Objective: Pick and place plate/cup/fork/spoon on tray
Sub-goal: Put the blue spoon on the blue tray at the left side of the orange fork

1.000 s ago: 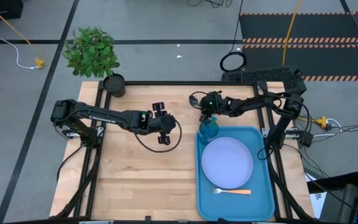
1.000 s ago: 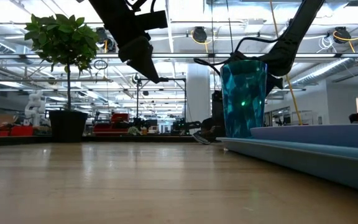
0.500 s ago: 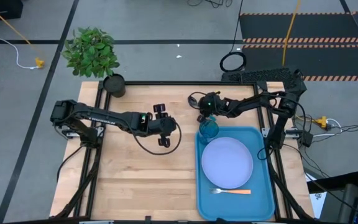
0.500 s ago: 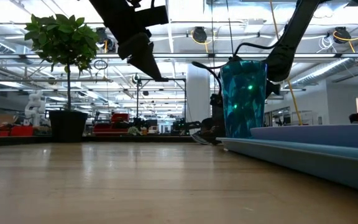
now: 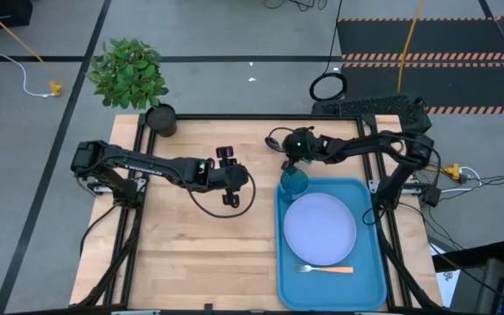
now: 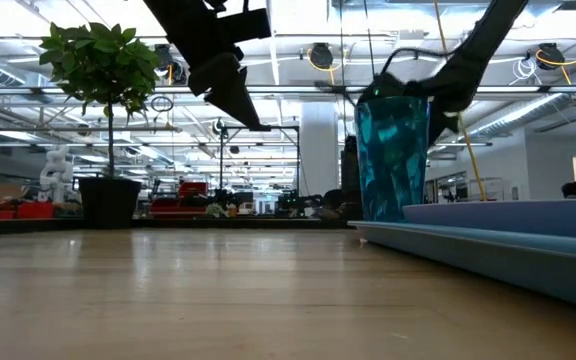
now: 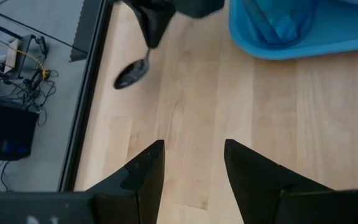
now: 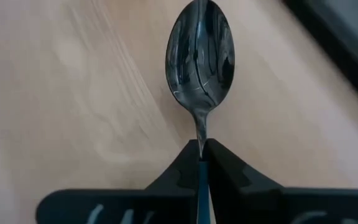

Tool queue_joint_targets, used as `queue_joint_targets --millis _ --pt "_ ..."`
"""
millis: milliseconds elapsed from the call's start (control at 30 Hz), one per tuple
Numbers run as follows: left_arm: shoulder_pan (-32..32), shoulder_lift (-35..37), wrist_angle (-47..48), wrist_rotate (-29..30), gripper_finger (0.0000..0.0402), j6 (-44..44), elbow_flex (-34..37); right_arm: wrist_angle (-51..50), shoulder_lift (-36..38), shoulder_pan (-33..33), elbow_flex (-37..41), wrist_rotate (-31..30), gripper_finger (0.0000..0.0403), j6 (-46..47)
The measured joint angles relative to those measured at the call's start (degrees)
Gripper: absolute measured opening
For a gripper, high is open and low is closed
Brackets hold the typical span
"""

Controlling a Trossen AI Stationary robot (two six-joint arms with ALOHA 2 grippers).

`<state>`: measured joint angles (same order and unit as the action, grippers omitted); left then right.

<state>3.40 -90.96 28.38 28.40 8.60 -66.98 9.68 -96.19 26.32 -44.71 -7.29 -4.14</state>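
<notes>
My right fingers (image 8: 202, 155) are pinched shut on the spoon (image 8: 201, 59) at its thin blue handle, upper middle of the high view, beside the tray (image 5: 374, 271). It looks light, stiff and slippery, so it may swivel. My left fingers (image 7: 191, 165) hang partly open, empty.
</notes>
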Motion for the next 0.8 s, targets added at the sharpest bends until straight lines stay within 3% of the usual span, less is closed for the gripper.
queue_joint_targets --millis 500,733,800 --pt "1.6 0.0 -0.2 0.0 0.0170 -5.4 0.0 -16.1 26.1 -4.8 0.0 -0.8 0.0003 1.9" --pt "4.7 0.0 -2.9 0.0 0.0170 -9.3 0.0 -22.8 36.1 -10.8 -0.1 -11.6 0.0002 3.0" --pt "5.8 0.0 -5.0 0.0 0.0170 -9.6 0.0 -23.6 38.1 -11.6 -0.1 -12.2 0.0002 2.8"
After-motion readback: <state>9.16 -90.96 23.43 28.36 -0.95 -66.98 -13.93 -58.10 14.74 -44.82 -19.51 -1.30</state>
